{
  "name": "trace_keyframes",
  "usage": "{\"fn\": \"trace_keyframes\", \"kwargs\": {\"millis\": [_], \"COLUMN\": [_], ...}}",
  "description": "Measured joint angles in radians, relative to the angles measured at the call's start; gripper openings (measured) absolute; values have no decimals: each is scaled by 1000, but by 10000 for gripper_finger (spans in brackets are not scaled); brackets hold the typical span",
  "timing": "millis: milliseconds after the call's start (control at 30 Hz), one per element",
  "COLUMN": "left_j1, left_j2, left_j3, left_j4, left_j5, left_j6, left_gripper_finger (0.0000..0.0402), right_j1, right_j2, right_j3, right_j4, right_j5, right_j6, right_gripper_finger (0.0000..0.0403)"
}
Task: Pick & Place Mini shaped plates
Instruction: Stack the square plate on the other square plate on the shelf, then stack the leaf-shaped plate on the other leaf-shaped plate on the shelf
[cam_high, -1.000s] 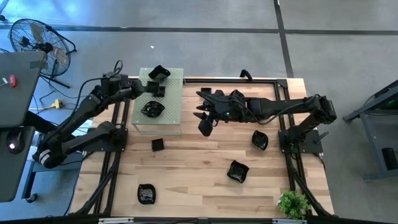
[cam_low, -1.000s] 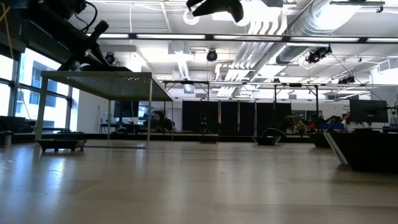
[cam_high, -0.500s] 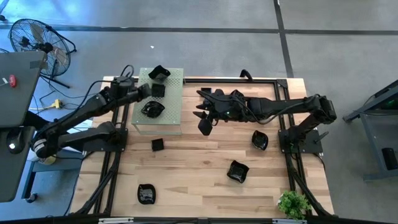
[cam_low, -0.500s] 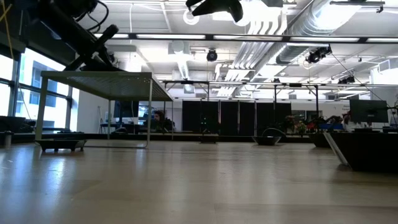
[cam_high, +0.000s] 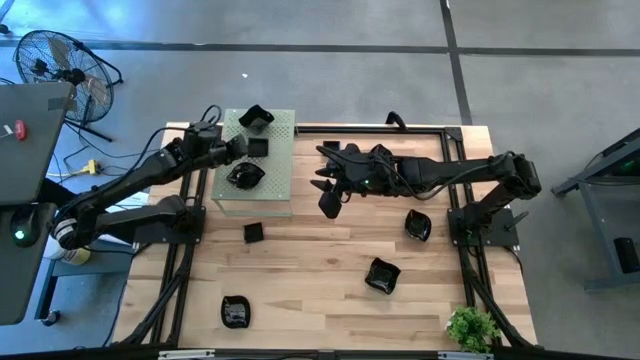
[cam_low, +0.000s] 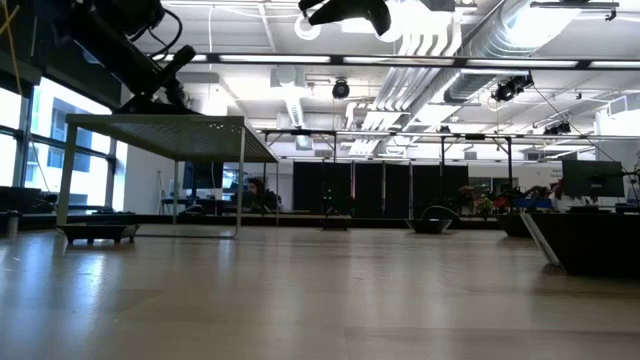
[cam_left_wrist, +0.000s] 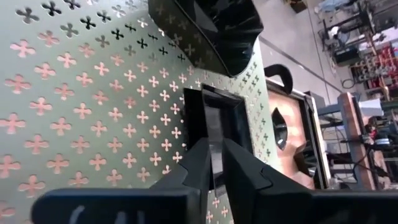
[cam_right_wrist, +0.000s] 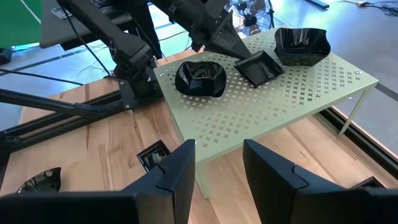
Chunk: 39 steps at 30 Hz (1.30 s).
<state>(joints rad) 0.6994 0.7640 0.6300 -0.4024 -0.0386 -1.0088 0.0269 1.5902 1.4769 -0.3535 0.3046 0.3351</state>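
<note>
The wooden tabletop (cam_high: 320, 270) carries a pale green perforated board (cam_high: 275, 180) raised on thin legs at its far left corner. The left arm reaches over the board's left edge, and its left claw (cam_left_wrist: 214, 163) is opening at the near wall of a small square plate (cam_high: 257, 146), which sits flat on the board. The right arm stretches from the right side to the middle of the far edge, where the right claw (cam_right_wrist: 219, 160) hangs released and holding nothing, well above the wood.

Two more plates share the board: a deep wavy-rimmed plate (cam_high: 255, 117) at its far edge, just behind the square one, and a leaf-shaped plate (cam_high: 244, 175) nearer the front. Five others lie loose on the wood: a tiny square plate (cam_high: 253, 232) just in front of the board, a round plate (cam_high: 417, 225) toward the right side, a wavy plate (cam_high: 382, 274) near the middle, one (cam_high: 235, 311) by the near edge, and a small square one near the far edge. A small plant (cam_high: 472, 327) stands in the near right corner.

The plates look hard, glossy and light, so probably slippery and chippable; pinching one upright wall seems the surest hold. The wavy-rimmed neighbour crowds the square plate, so any sideways move risks a knock.
</note>
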Motion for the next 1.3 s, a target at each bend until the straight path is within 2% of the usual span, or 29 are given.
{"fn": "trace_keyframes", "kwargs": {"millis": [233, 567, 667, 733, 867, 933, 1033, 1167, 1300], "left_j1": [0, 0, -2, -22, -107, -167, -283, -442, -574], "left_j2": [2, -30, -51, -66, -89, -91, -89, -86, -86], "left_j3": [6, 84, 100, 111, 112, 112, 112, 112, 112], "left_j4": [18, -43, -62, -76, -71, -63, -63, -56, -30], "left_j5": [3, 53, 106, 116, 110, 93, 13, -108, -200], "left_j6": [18, 228, 315, 362, 446, 482, 533, 581, 594], "left_gripper_finger": [70, 71, 65, 51, 9, 5, 7, 1, 2], "right_j1": [0, 0, 0, 2, 2, 2, 3, 26, 36], "right_j2": [0, 0, -7, -13, -23, -29, -59, -142, -287], "right_j3": [0, 0, 0, 0, -60, -120, -212, -324, -437], "right_j4": [0, -14, -58, -115, -124, -65, -1, -23, -69], "right_j5": [0, -59, -97, -110, -177, -236, -306, -303, -283], "right_j6": [1, 3, 4, -3, -29, -35, -1, 72, 168], "right_gripper_finger": [131, 128, 111, 84, 12, 13, 19, 3, 8]}}
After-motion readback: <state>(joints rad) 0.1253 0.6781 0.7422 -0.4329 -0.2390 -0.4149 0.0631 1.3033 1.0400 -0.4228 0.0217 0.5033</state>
